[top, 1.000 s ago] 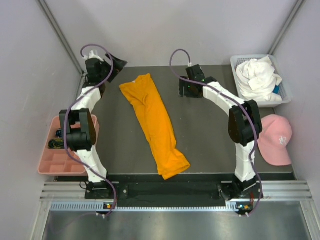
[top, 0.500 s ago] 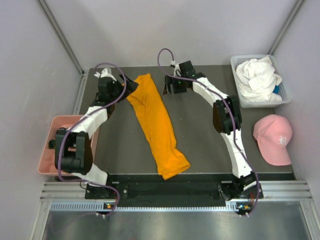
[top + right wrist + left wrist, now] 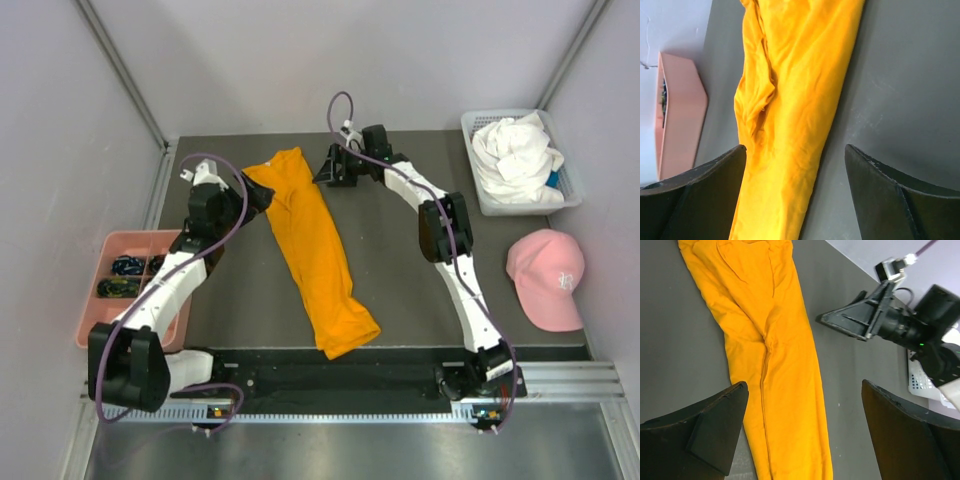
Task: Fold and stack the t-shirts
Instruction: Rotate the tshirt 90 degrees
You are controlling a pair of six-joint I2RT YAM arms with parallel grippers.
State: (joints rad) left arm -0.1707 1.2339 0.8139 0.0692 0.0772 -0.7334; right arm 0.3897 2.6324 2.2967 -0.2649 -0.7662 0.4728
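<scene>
Top external view, from your left: the pink compartment tray (image 3: 105, 335) sits off the table's left edge, and its dark small items show now, where a second ago the left arm's elbow hung over them. That arm has drawn back and swung in from the far left corner, so the left gripper (image 3: 256, 192) now sits at the left edge of the orange t-shirt's (image 3: 310, 250) far end. In the left wrist view its fingers are spread wide with nothing between them but the cloth lying below; you cannot tell whether they touch it. The orange t-shirt lies as a long narrow strip on the dark table (image 3: 410, 290), running from far left to near right, its near end close to the front edge, and it lies where it lay a second ago. On its other side, the right gripper (image 3: 330, 168) has travelled leftward across the far part of the table and now stands just beside the shirt's far right edge. The right wrist view shows its jaws apart too, grasping nothing, with orange cloth and bare table beneath. Farther right, the white t-shirt (image 3: 515, 150) is bunched in the white basket (image 3: 525, 208) at the far right corner, unchanged. Nearer you lies the pink baseball cap (image 3: 545, 280), unmoved over the last half second.
</scene>
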